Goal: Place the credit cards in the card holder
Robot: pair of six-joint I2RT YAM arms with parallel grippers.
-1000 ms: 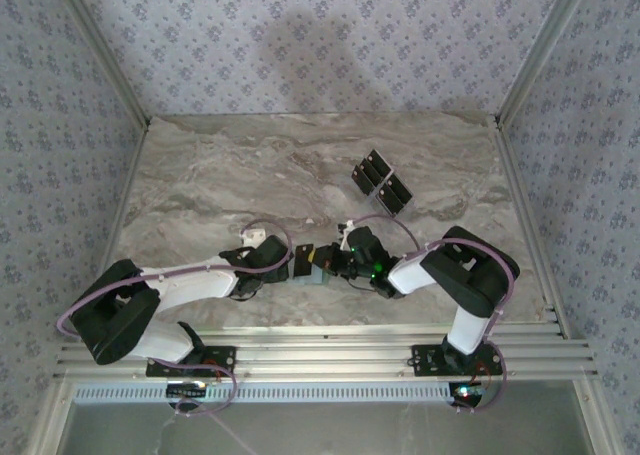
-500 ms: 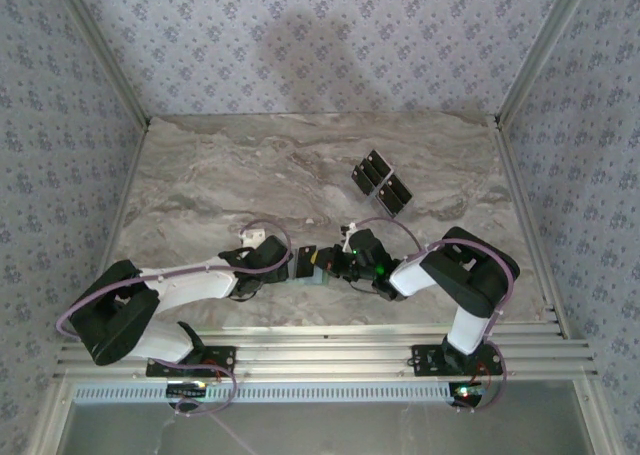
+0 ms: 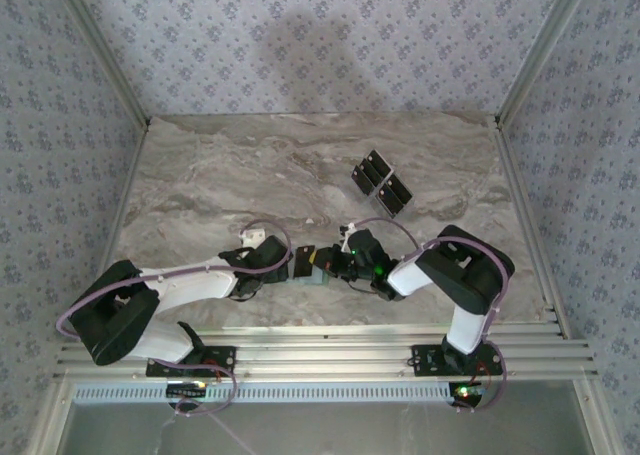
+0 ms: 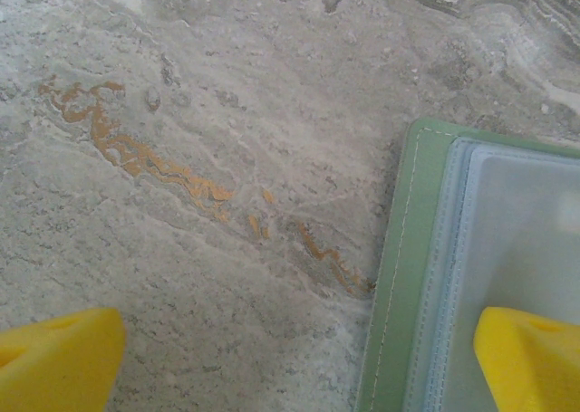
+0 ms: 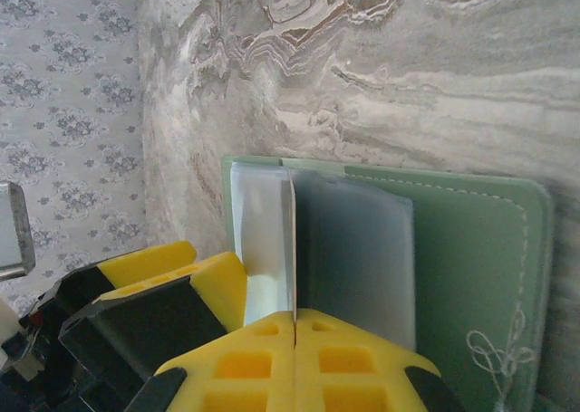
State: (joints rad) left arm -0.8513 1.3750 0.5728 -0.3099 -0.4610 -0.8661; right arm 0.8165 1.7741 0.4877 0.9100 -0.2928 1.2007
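Both arms meet low over the near middle of the table (image 3: 220,175), right on the card holder (image 5: 471,249), which lies opened flat, green cover down, blue-grey inside up. Right hand (image 5: 294,340): fully closed, pinching a thin leaf (image 5: 293,213) that stands edge-on over the holder's inside. It is a dark card seen edge-on. Left hand (image 4: 294,358): spread as wide as it goes, holding nothing. One fingertip (image 4: 530,358) hangs over the holder's clear sleeve near its edge, the other over bare table just beside the cover. Can't tell if that tip presses the holder down or only sits above it. Farther out, right of centre and well apart from the holder, the other credit cards (image 3: 381,185) sit in a tight cluster on the table, none gripped. My read: the step in hand is putting the card in the right hand into the holder's pocket; no card visibly in yet. Next move, I'd guess: once this card is in, one hand goes out to the cluster and separates another single card. Cards are thin and flat on stone, so that likely needs sliding or tipping an edge. Then the card comes back lined up with the slot. Risk: the soft holder shifts, or the sleeve flops closed before the card is in.
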